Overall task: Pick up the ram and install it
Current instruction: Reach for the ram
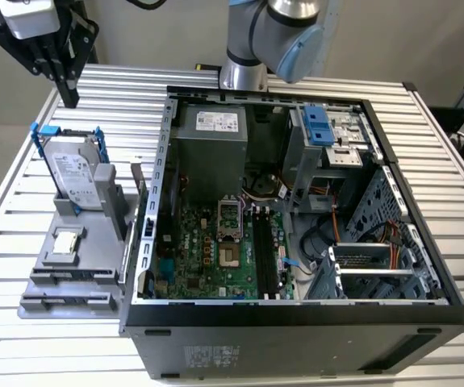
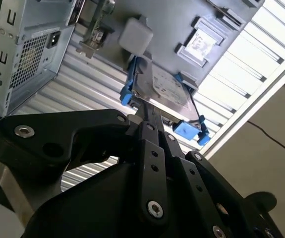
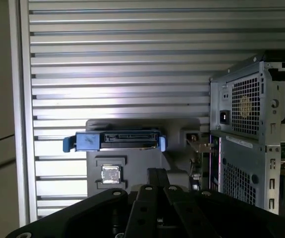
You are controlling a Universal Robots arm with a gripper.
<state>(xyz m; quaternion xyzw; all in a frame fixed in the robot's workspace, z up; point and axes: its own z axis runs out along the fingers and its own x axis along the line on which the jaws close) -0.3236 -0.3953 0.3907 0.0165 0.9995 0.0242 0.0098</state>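
The ram [image 1: 136,192] is in the long slotted holders at the grey fixture's [image 1: 54,284] front end. My gripper [image 1: 70,95] hangs above the table beyond the fixture's far end, at the exterior view's upper left, well apart from the ram. Its black fingers [image 2: 148,130] [image 3: 157,179] lie together with nothing between them. The motherboard's long black slots [image 1: 265,251] lie inside the open case.
A silver hard drive [image 1: 74,173] in a blue-clipped frame stands on the fixture, with a small square chip [image 1: 66,242] in front of it. The open computer case [image 1: 296,326] fills the table's middle and right, with the arm's base [image 1: 244,74] behind it. The slatted table [image 1: 6,218] ends just left of the fixture.
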